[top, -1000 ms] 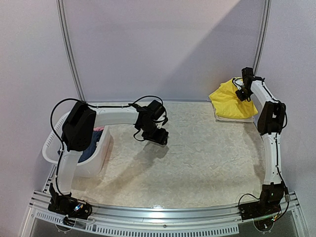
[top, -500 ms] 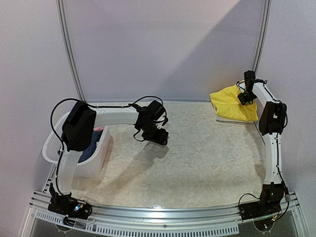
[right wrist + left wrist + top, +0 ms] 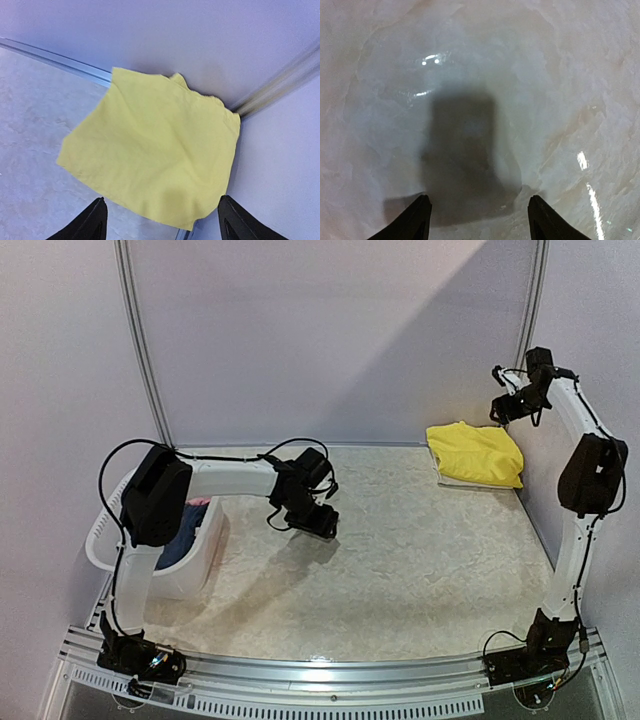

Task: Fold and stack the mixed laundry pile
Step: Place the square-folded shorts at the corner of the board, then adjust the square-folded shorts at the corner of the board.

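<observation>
The bright yellow shorts [image 3: 474, 453] lie folded flat in the far right corner of the table, on a pale folded layer [image 3: 450, 480] whose edge peeks out below them. My right gripper [image 3: 503, 408] hangs open in the air above them, holding nothing. In the right wrist view the shorts [image 3: 155, 150] fill the middle, well below my open right gripper [image 3: 162, 220]. My left gripper [image 3: 318, 523] hovers open over the bare table at mid left; the left wrist view shows only its shadow beneath that gripper [image 3: 479, 217]. A dark navy piece [image 3: 185, 540] and a pink piece [image 3: 199, 502] lie in the basket.
The white slotted basket [image 3: 105, 530] stands at the table's left edge, partly under my left arm. Walls close off the back and right side next to the yellow shorts. A metal rail [image 3: 330, 672] runs along the near edge.
My right gripper opened, let go of the yellow shorts and rose up and to the right. The shorts settled flat on the stack. The left arm barely moved.
</observation>
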{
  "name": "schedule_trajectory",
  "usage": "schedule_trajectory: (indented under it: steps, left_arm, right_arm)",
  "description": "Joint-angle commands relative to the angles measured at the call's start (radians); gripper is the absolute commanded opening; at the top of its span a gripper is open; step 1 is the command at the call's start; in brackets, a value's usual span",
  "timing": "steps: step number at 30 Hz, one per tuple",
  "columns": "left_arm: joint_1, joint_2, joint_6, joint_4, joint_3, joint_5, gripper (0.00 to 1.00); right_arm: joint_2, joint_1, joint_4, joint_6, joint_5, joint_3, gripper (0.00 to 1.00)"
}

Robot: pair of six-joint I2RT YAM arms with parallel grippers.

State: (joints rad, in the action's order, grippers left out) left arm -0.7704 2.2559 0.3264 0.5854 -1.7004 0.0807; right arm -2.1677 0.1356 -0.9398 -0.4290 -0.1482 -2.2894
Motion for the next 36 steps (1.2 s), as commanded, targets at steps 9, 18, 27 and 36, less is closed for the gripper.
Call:
schedule_trajectory:
  steps: [9,18,27,36]
  left_arm:
    - [-0.029,-0.115,-0.008,-0.001,0.086,0.007,0.67]
    - [-0.032,-0.138,-0.012,-0.004,0.123,0.001,0.67]
    - [-0.034,-0.151,-0.013,-0.006,0.131,-0.002,0.67]
    - [-0.039,-0.160,-0.013,-0.006,0.133,-0.002,0.67]
  right_arm:
    - [-0.121,-0.196,-0.034,-0.339,-0.050,0.143,0.67]
    - [-0.202,-0.297,0.123,-0.363,0.205,0.198,0.67]
    - [-0.136,-0.334,0.288,-0.312,0.367,0.342,0.00]
    - [-0.005,-0.375,0.251,-0.206,0.295,0.439,0.00]
